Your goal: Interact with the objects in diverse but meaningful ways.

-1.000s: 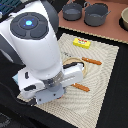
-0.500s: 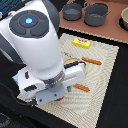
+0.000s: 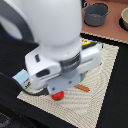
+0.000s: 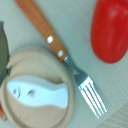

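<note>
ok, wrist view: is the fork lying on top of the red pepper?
No, the fork lies on the mat with its tines clear of the red pepper, and a visible gap separates the two.

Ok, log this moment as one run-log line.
arm: low over mat | wrist view: white fish-shaped piece on tan plate; fork beside it; red pepper apart | gripper: part open

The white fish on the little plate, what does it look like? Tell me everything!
The white fish is a smooth, glossy toy that looks like plastic, long and rounded, with a forked tail and small dents like an eye and gills. It lies flat on the tan round plate, which looks wooden, inside its rim. A fork with a wooden handle rests its neck on the plate's edge near the tail, though whether they touch is unclear.
</note>
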